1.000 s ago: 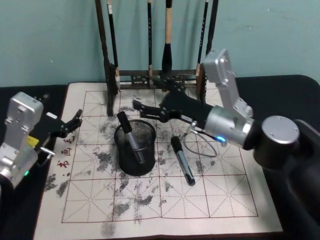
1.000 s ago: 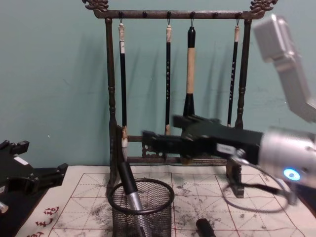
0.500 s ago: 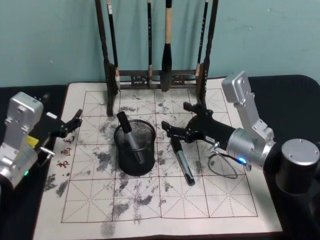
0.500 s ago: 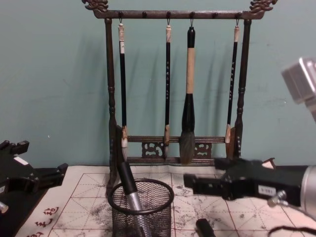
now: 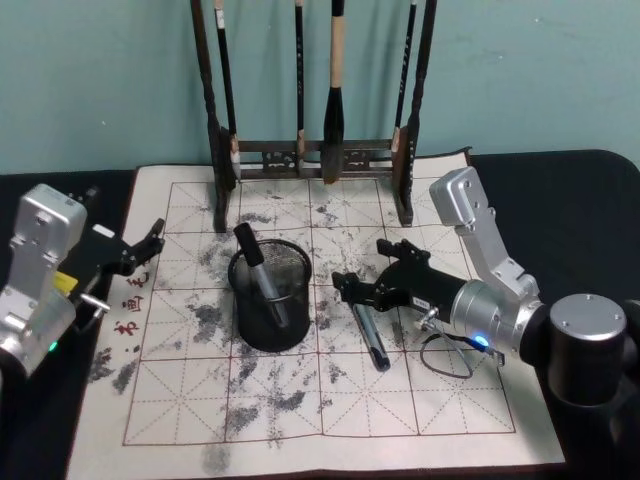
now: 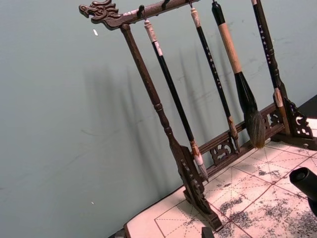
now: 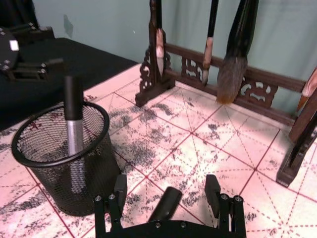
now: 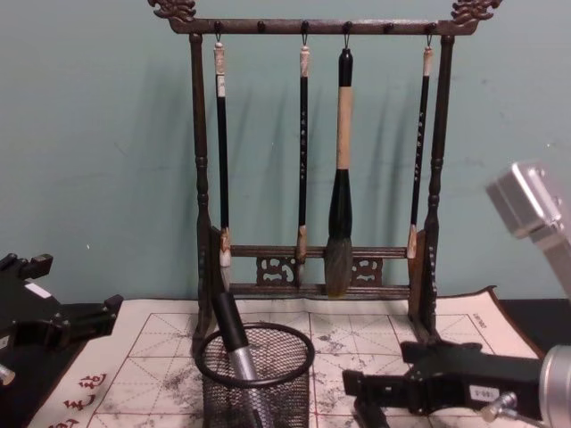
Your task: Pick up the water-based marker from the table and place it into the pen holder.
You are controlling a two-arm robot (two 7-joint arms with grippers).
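Observation:
A black and silver water-based marker [image 5: 370, 338] lies on the whitish gridded mat, right of the pen holder [image 5: 270, 318]. My right gripper [image 5: 362, 264] is open and low over the marker's cap end. In the right wrist view the marker's end [image 7: 166, 202] sits between the spread fingers [image 7: 119, 186], untouched. Another marker [image 5: 256, 268] stands leaning inside the mesh pen holder [image 8: 256, 383]. My left gripper [image 5: 143, 248] is parked open at the mat's left edge. The chest view shows the right gripper [image 8: 385, 389] down beside the holder.
The tall dark wooden brush rack [image 5: 310, 150] with several hanging brushes stands at the back of the mat [image 5: 330, 410]. Its right foot [image 7: 292, 168] is close behind my right gripper. The black table [image 5: 560, 190] shows around the mat.
My right gripper has drawn back from above the pen holder, swung right and dropped to the marker lying on the mat. The left arm has not moved.

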